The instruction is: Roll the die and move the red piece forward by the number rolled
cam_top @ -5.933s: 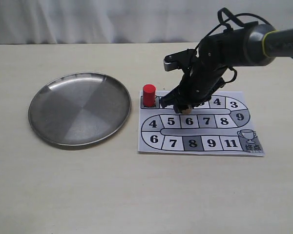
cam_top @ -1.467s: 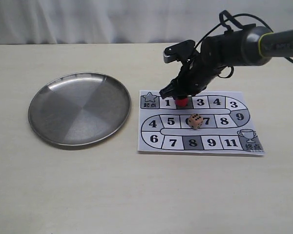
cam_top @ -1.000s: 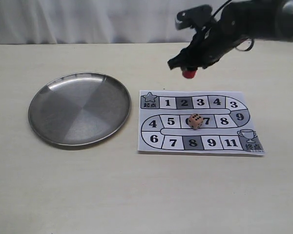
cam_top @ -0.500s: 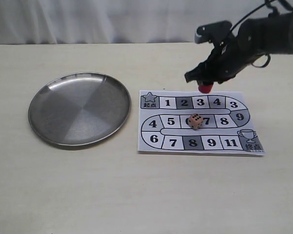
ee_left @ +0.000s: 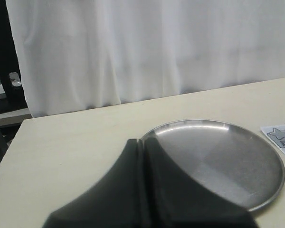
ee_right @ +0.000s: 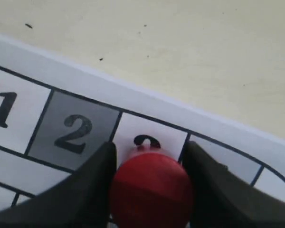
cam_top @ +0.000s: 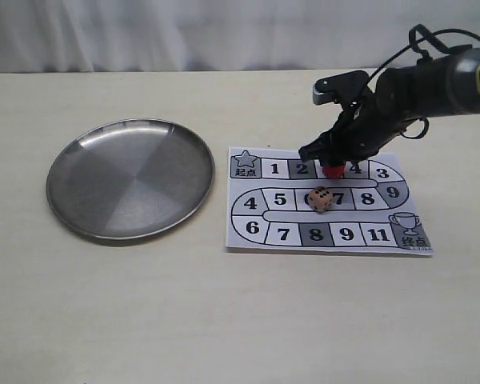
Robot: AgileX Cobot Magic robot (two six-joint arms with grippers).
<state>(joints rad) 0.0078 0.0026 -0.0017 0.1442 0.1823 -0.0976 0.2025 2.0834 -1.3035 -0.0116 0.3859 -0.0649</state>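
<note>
Between the right gripper's fingers: the red piece, pinched, axis upright, square 3 directly beneath. Well apart, the left gripper's fingers are pressed together.

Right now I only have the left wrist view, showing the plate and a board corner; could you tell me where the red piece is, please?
Observer: The right gripper holds the red piece over square 3 of the board.
Operator: Thank you; where is the die?
Observer: The die rests on the board's middle row, between squares 6 and 7, not in the plate.
</note>
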